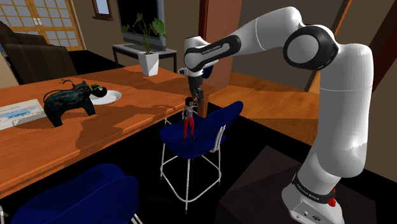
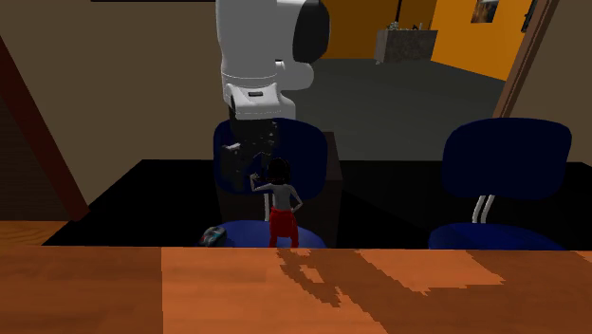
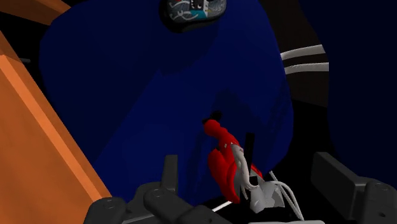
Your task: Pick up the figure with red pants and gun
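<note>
A small figure (image 1: 188, 118) with dark hair, a pale top and red pants stands upright on the seat of a blue chair (image 1: 210, 130), one arm raised. My gripper (image 1: 196, 94) hangs just above its head, beside the table edge. In the second exterior view the gripper (image 2: 243, 169) is at the figure's (image 2: 282, 204) raised arm. Seen from the wrist, the figure (image 3: 230, 167) lies between my open gripper (image 3: 248, 164), whose fingers (image 3: 169, 173) stand well apart and do not touch it.
A long wooden table (image 1: 95, 130) borders the chair and carries a dark animal statue (image 1: 67, 100) and a white plate (image 1: 109, 96). A small dark patterned object (image 3: 192, 9) lies on the chair seat. Another blue chair (image 1: 83, 194) stands nearer the camera. A potted plant (image 1: 149, 57) is behind.
</note>
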